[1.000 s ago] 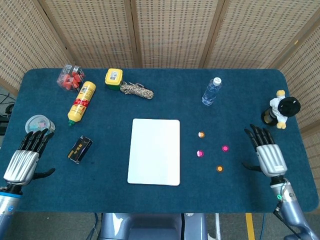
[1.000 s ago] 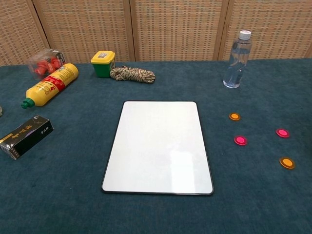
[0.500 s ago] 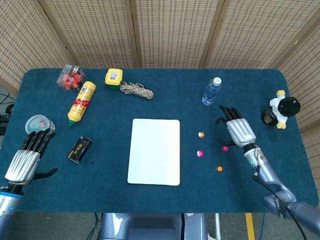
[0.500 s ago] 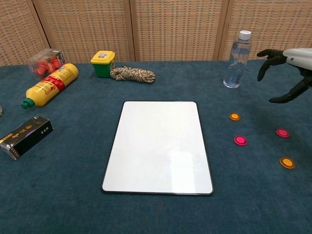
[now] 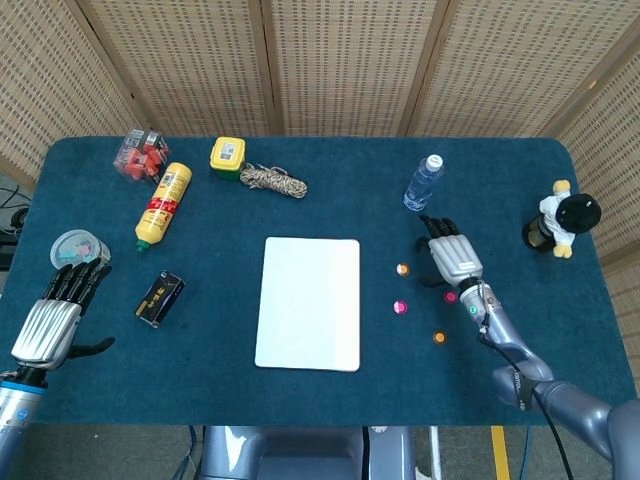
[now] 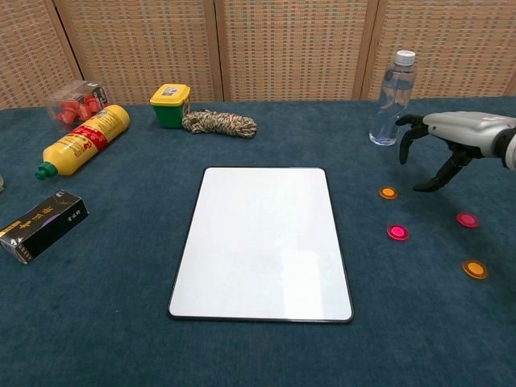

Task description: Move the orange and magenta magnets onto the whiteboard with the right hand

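Note:
The whiteboard (image 5: pixel 308 303) (image 6: pixel 262 242) lies flat at the table's middle. To its right lie two orange magnets (image 5: pixel 403 269) (image 5: pixel 438 337) and two magenta magnets (image 5: pixel 400 307) (image 5: pixel 451 296). In the chest view the orange ones (image 6: pixel 388 193) (image 6: pixel 475 268) and the magenta ones (image 6: pixel 397 232) (image 6: pixel 467 219) all rest on the cloth. My right hand (image 5: pixel 452 258) (image 6: pixel 455 129) hovers above the magnets, fingers spread and curved down, holding nothing. My left hand (image 5: pixel 55 315) hovers open at the table's left edge.
A water bottle (image 6: pixel 393 98) stands just behind my right hand. A small figure (image 5: pixel 562 218) is at the far right. At the back left are a yellow bottle (image 6: pixel 83 139), a green and yellow box (image 6: pixel 171 105), and a rope bundle (image 6: pixel 219 123), with a black box (image 6: pixel 42 225) nearer the front.
My right hand has moved from the table's right edge leftward and forward to above the magnets, near the water bottle. The magnets and my left hand have not moved.

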Tool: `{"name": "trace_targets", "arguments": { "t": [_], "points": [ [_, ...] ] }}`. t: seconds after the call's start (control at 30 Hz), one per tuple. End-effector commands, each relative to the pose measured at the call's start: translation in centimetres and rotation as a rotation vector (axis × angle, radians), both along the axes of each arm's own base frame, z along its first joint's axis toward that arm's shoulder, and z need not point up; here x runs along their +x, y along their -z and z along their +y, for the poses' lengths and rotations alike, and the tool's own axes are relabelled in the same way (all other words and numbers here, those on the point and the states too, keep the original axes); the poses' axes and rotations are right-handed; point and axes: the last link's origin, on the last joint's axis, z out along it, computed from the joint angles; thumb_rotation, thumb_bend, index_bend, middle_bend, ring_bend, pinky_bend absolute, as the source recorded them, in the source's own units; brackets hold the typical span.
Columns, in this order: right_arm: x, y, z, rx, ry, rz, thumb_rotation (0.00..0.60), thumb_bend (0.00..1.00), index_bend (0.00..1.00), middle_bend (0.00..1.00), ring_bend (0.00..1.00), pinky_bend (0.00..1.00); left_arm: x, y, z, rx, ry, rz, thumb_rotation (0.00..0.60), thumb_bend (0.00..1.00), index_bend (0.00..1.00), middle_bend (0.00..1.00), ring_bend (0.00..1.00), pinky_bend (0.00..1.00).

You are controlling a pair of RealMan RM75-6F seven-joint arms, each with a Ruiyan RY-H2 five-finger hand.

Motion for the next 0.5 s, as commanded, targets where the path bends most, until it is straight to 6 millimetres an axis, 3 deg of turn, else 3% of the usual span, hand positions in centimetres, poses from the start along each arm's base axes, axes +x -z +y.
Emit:
{"name": "trace_targets", "arguments": {
  "t": [0.03,0.23,0.5],
  "points": [
    [0.5,1.0,-0.1,0.01,-0.005,0.013,0.6,0.26,0.38,0.0,0.0,0.0,0.0,0.0,0.0,-0.007,-0.006,-0.008,0.6,0.0,0.0,0.0,0.0,0.0],
    [0.9,2.3,-0.4,0.02,0.017,0.012,0.6,0.26,0.38,0.0,0.0,0.0,0.0,0.0,0.0,-0.015,-0.011,-0.021,0.6,0.0,0.0,0.0,0.0,0.0],
    [1.5,3.2,-0.8,0.027,0.036,0.014,0.6,0.34,0.38,0.0,0.0,0.0,0.1,0.0,0.0,-0.02,-0.016,-0.029,0.6,0.0,0.0,0.0,0.0,0.0]
  ]
}}
